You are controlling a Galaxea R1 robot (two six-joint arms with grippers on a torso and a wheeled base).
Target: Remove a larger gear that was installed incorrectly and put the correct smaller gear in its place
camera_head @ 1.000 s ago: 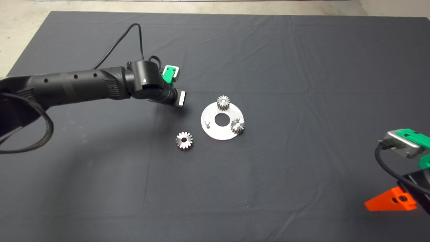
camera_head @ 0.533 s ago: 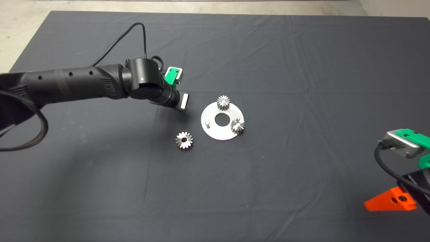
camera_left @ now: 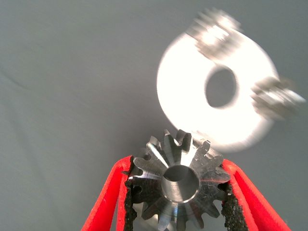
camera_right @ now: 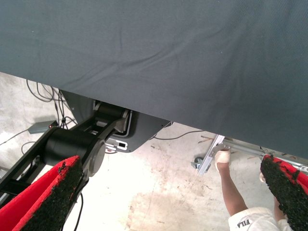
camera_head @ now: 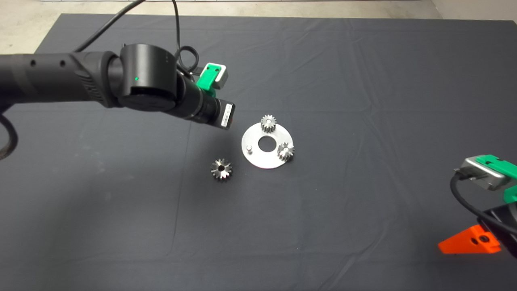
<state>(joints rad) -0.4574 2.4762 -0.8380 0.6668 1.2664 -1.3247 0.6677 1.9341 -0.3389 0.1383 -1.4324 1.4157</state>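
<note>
Two red fingers [camera_left: 115, 185] of the left gripper [camera_left: 177, 164] clamp the smaller gear [camera_left: 179, 185] by its toothed rim, bore facing the wrist camera. The gripper hangs above the mat [camera_head: 323, 222], just off the left edge of the round steel plate [camera_head: 262, 161]. On the plate, two small gears [camera_head: 268, 122] sit near the rim on either side of the centre hole, and a bare pin [camera_head: 249, 148] stands at the edge nearest the arm. The larger gear [camera_head: 221, 169] lies flat on the mat just beside the plate's rim, apart from it. Bare mat spreads widely on all sides. The right gripper [camera_right: 168, 187] waits at the lower right edge, fingers spread wide.
</note>
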